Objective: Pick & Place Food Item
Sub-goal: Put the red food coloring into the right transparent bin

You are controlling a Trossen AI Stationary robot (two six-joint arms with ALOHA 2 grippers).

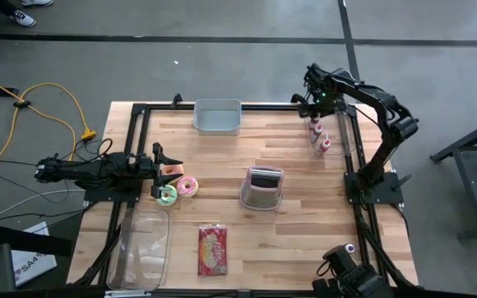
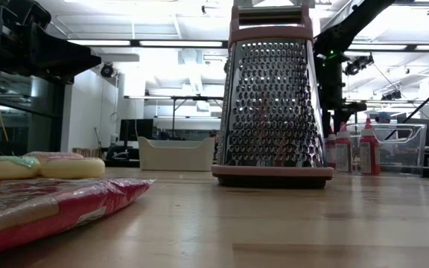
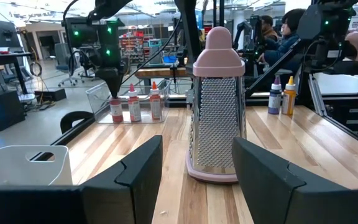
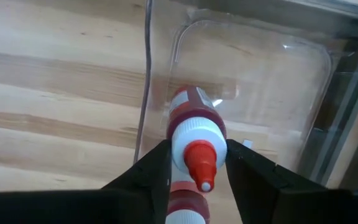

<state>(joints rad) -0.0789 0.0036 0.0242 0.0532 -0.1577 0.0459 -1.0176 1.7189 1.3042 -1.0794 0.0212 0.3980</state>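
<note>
A red sauce bottle [image 4: 194,115] with a white cap and red nozzle stands upright in a clear container [image 4: 260,68] at the table's far right. My right gripper [image 4: 197,152] points down over it, shut on its cap; the high view shows this gripper [image 1: 315,116] near the far right corner. Two more red bottles [image 3: 133,102] [image 3: 155,101] stand beside it. My left gripper [image 3: 197,180] waits open and level at the table's left edge, next to three doughnuts [image 1: 187,186] [image 1: 167,194]. My right gripper has the bottle's white cap [image 4: 194,134] between its two fingers, one against each side. The fingers come from above, pointing down along the bottle. The bottle stands upright inside the clear container; the bottle itself hides its base.
A pink box grater [image 1: 263,189] stands mid-table. A grey bin [image 1: 218,116] sits at the far edge, an empty clear tub [image 1: 143,248] at the near left, and a red snack packet [image 1: 212,250] lies near the front edge. People sit beyond the table.
</note>
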